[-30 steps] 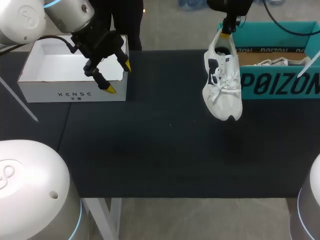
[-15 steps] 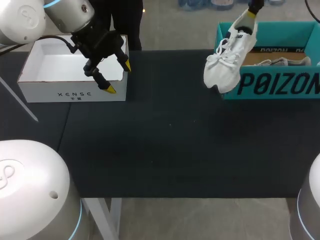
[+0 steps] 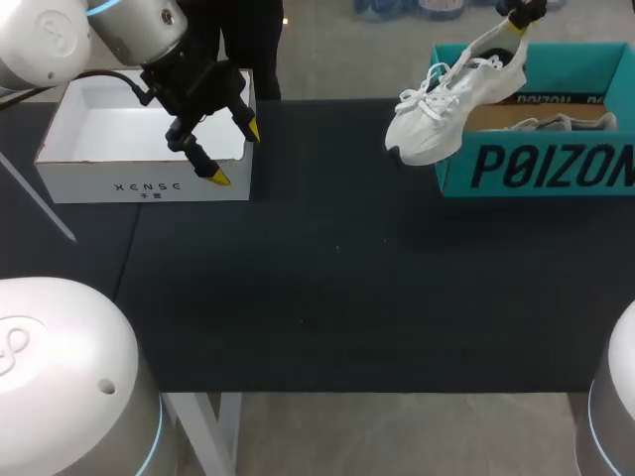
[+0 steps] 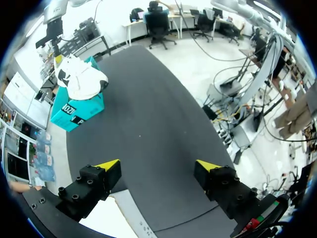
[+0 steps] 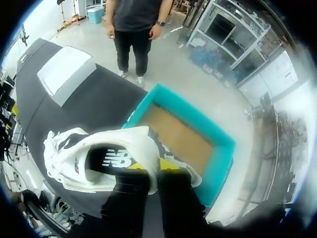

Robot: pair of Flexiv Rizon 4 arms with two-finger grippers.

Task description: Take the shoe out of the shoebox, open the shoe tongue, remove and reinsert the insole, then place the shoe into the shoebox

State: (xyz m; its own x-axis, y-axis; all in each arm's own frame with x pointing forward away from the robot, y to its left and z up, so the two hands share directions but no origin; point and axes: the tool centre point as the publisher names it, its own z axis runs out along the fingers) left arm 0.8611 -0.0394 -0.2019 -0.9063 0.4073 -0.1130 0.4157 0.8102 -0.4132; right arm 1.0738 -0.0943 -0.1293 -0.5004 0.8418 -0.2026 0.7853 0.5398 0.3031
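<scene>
**Head view.** The left gripper (image 3: 235,154) hangs over the front right corner of the white box (image 3: 119,149), with its 2 yellow-tipped fingers spread apart and holding nothing. The right gripper (image 3: 516,20) pinches the heel of the white shoe (image 3: 442,104). The shoe is in the air, its heel above the left end of the teal shoebox (image 3: 536,169) and its toe out over the black mat (image 3: 327,288). A second shoe (image 3: 556,123) lies inside the shoebox.

**Left wrist view.** The left gripper (image 4: 158,166) shows both fingers wide apart with bare mat (image 4: 148,114) between them. Far ahead, the shoe (image 4: 81,79) sits above the shoebox (image 4: 79,110).

**Right wrist view.** The right gripper (image 5: 154,171) is clamped on the heel collar of the shoe (image 5: 84,163). The shoebox (image 5: 223,144) is below and ahead.
</scene>
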